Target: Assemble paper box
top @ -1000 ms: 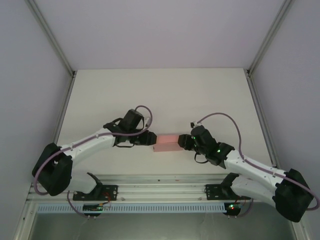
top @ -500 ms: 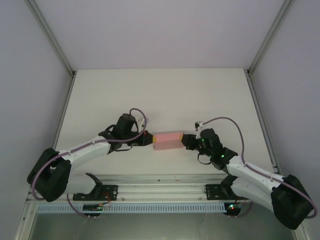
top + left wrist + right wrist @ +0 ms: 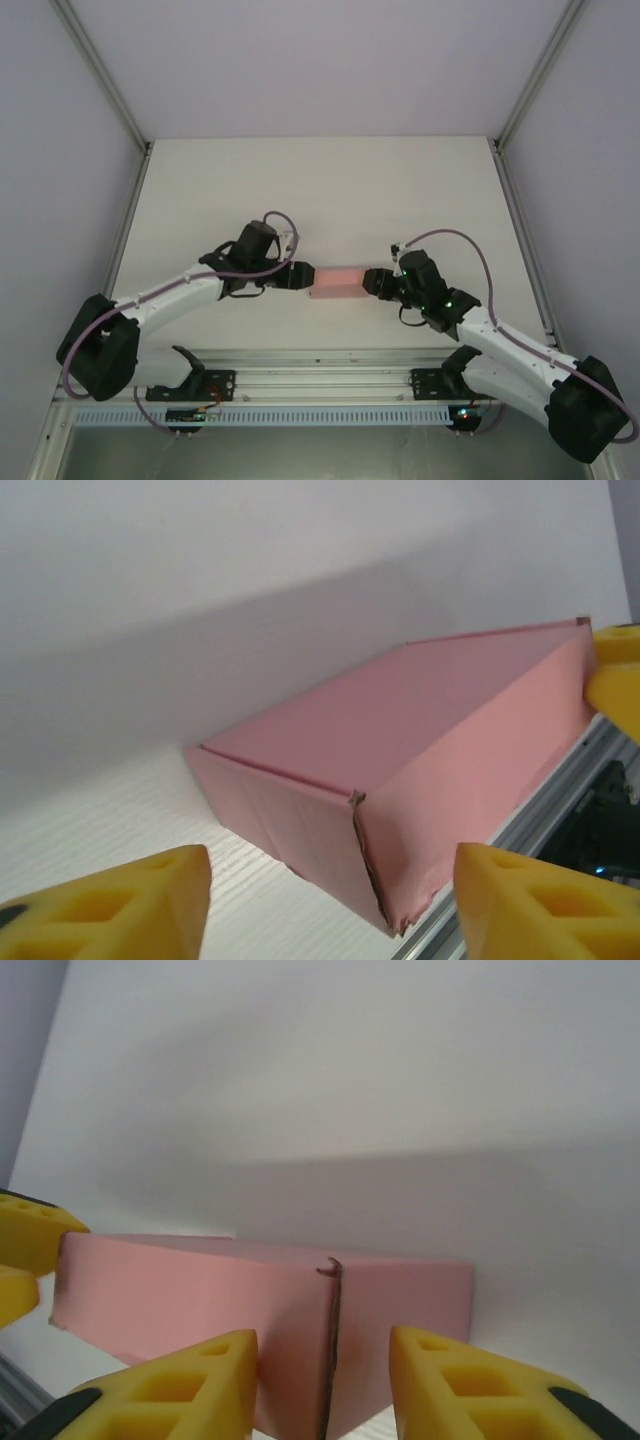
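Here, arms reaching inward, left end effector (image 3: 303,277), right end effector (image 3: 371,283), both partly open, flanking paper box (image 3: 337,282)

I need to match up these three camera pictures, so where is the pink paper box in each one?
Top external: the paper box lies just below centre, between left gripper and right gripper.
Left wrist: the paper box spans centre to right.
Right wrist: the paper box crosses the lower left and middle.
Shared landmark: the metal rail at the table's near edge; lower right in left wrist, bottom-left corner in right wrist.
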Available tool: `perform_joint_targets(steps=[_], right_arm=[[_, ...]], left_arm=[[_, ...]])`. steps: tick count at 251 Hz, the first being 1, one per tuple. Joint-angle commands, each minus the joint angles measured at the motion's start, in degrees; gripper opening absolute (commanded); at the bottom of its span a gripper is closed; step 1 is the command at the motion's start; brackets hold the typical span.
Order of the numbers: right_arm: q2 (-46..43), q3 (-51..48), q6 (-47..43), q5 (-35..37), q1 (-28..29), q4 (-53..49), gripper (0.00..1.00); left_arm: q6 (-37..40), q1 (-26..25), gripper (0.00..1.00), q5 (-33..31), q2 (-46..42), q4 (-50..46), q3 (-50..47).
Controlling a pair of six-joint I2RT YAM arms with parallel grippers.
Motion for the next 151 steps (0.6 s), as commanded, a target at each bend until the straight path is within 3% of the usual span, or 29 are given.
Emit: perform_joint_targets(steps=[1, 17, 29, 46, 62, 72, 89, 125, 151], right_arm=[[0.4, 5.0, -1.0, 0.5, -1.5, -9.8, 0.55], [1.1, 8.2, -2.5, -0.3, -2.5, -10.7, 0.58], [1.7, 10.6, -3.7, -1.0, -3.0, -11.6, 0.6], [2.6, 13.5, -4.7, -2.6, -4.0, -12.6, 0.78], [3.7, 16.2, -8.8, -4.7, -4.8, -13.3, 0.85], [4.6, 17.5, -12.3, -7.0, -5.3, -13.0, 0.98], [6.3, 19.8, -20.9, -11.5, -5.6, -12.4, 0.99], [11.7, 27.1, -48.4, -19.5, -5.0, -18.2, 0.99], [16.7, 32.2, -64.2, -23.0, -4.3, -24.3, 0.99]], left_arm=[[3.5, 0.0, 0.85, -3.4, -0.5, -6.5, 6.9], [4.5, 0.0, 1.0, -4.6, -0.5, -8.5, 10.2], [5.2, 0.1, 1.0, -5.6, -0.5, -9.7, 12.0], [5.3, 0.5, 1.0, -7.9, -0.8, -11.6, 14.0], [5.4, 1.4, 1.0, -10.9, -1.0, -13.7, 15.2], [4.8, 2.5, 1.0, -13.5, -1.3, -15.0, 15.5], [4.1, 5.3, 1.0, -16.4, -2.3, -16.1, 14.4], [2.6, 14.3, 1.0, -19.2, -5.6, -14.8, 9.2], [3.0, 20.6, 0.99, -17.3, -7.7, -13.7, 5.9]])
